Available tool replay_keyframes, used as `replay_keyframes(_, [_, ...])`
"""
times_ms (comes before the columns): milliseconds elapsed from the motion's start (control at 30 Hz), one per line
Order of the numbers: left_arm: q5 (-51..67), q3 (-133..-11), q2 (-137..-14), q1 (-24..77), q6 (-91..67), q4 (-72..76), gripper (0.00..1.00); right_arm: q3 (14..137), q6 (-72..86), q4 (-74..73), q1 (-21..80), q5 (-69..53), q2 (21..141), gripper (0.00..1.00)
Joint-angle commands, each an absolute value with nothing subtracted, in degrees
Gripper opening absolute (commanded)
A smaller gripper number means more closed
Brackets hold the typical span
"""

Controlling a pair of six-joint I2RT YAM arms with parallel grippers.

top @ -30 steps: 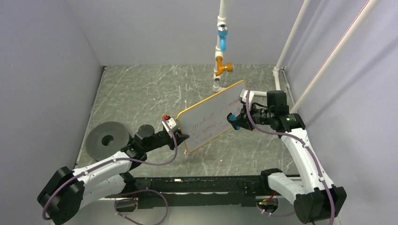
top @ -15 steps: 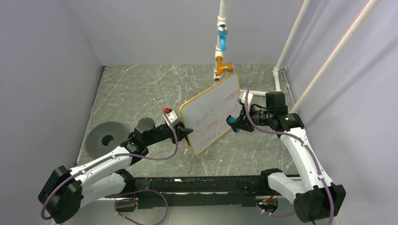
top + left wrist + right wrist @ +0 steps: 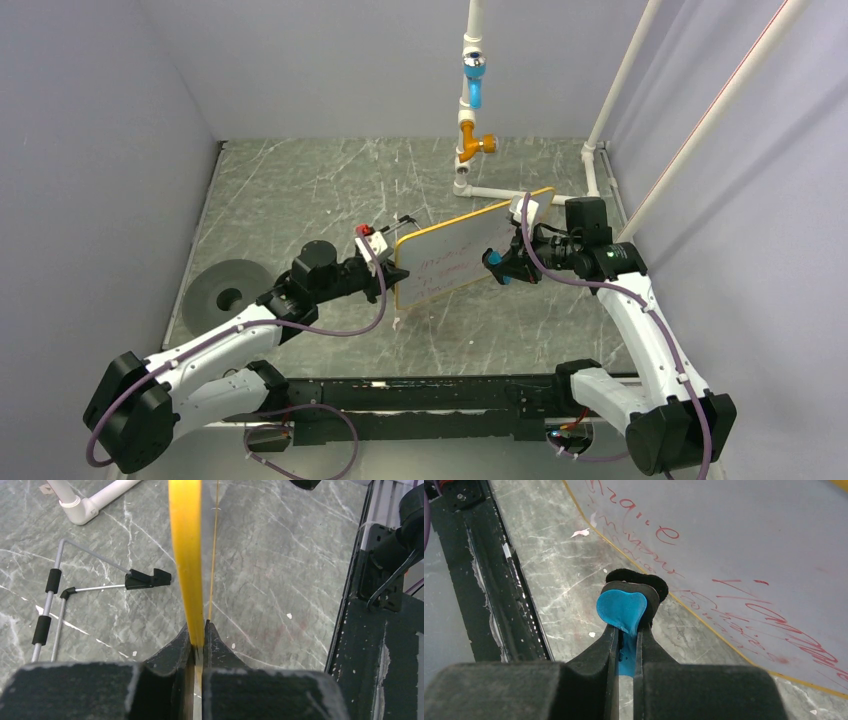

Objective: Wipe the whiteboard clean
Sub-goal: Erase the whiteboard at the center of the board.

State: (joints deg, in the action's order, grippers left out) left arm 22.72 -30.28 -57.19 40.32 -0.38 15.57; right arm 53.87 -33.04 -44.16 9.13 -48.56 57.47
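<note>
The whiteboard (image 3: 465, 248), white with a yellow-orange frame and red handwriting, is held off the table, tilted steeply. My left gripper (image 3: 392, 270) is shut on its left edge; the left wrist view shows the yellow frame (image 3: 186, 555) edge-on between the jaws of the gripper (image 3: 199, 636). My right gripper (image 3: 500, 266) is shut on the blue-and-black eraser (image 3: 495, 262), at the board's near right edge. In the right wrist view the eraser (image 3: 624, 607) sits in the gripper (image 3: 625, 635) just beside the written board (image 3: 734, 555).
A grey disc (image 3: 222, 292) lies at the left. A white pipe stand with blue and orange fittings (image 3: 472, 110) rises at the back, with pipes along the right. A wire stand with black clips (image 3: 95, 582) lies on the table under the board.
The left gripper has turned the board to a steeper tilt and raised it a little. The right gripper with the eraser has barely moved.
</note>
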Motion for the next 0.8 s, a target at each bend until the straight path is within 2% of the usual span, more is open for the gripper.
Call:
replay_keyframes(0, [24.1, -33.3, -56.1, 40.2, 3.1, 16.6, 0.12, 53.9, -34.3, -44.5, 9.0, -50.9, 56.3, 0.00])
replay_keyframes(200, [26.1, -36.9, -58.9, 40.3, 3.8, 16.1, 0.25, 54.1, -34.5, -44.9, 9.0, -51.2, 56.3, 0.00])
replay_keyframes(400, [26.8, -40.4, -59.7, 40.2, 3.6, 13.8, 0.30, 53.6, -34.7, -45.0, 9.0, -51.1, 55.7, 0.00])
replay_keyframes(767, [30.5, -59.0, -66.2, 40.3, 4.4, -14.4, 0.36, 53.8, -35.1, -45.7, 9.0, -51.6, 55.2, 0.00])
